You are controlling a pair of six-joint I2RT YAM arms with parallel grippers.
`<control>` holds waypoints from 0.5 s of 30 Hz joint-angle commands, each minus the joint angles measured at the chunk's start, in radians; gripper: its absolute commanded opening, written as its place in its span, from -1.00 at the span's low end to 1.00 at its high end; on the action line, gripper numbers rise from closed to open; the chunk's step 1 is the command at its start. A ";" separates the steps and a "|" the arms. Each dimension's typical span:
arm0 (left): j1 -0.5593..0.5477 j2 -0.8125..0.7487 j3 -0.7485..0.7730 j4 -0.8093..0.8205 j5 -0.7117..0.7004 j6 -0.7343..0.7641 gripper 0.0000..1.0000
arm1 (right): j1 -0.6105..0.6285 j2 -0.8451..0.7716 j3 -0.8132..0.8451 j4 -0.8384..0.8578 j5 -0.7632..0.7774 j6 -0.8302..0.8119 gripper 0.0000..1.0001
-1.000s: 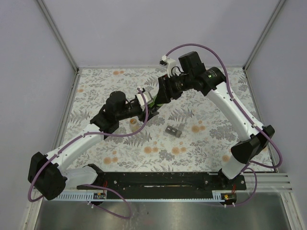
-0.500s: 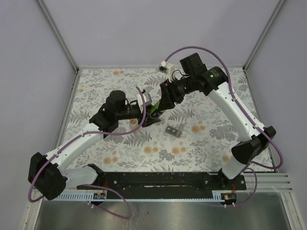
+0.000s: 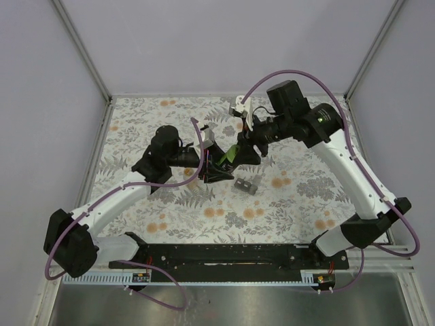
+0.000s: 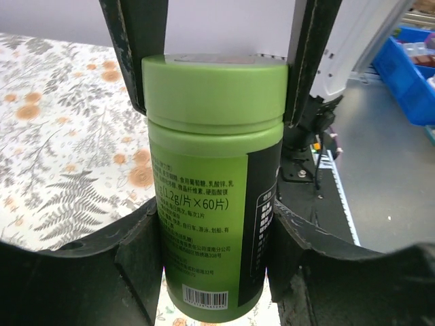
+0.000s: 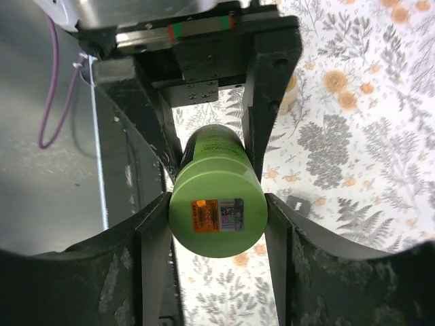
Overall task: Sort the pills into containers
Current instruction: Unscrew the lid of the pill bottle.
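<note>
Both end effectors are clenched on one thing: my left end effector (image 4: 214, 227) grasps the body of the green pill bottle (image 4: 204, 163), and my right end effector (image 5: 216, 221) grasps its cap (image 4: 215, 88) from the opposite end. The bottle hangs in the air between my two arms, above the floral desk (image 3: 149, 115) and clear of it. The small grey container (image 3: 247, 185) sits on the desk just below and to the right.

I judge the step in hand to be getting the cap off, and that is where it could go wrong. The bottle looks tilted rather than upright, so if the cap comes away with the mouth pointing sideways, pills could pour onto the desk instead of into the container. The plastic is smooth; if either hold slips during a twist, the bottle could turn with the cap or drop. Pulling my arms apart off-axis could also jam the thread
</note>
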 commanded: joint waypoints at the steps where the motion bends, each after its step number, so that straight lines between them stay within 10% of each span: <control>1: -0.006 -0.004 0.036 0.057 0.188 -0.095 -1.00 | 0.012 -0.081 -0.040 0.063 0.163 -0.295 0.06; 9: -0.001 -0.031 0.038 0.017 0.162 -0.046 -1.00 | 0.037 -0.122 -0.068 0.100 0.238 -0.291 0.87; 15: 0.000 -0.062 0.064 -0.112 0.000 0.103 -1.00 | 0.037 -0.110 -0.054 0.115 0.229 -0.098 0.99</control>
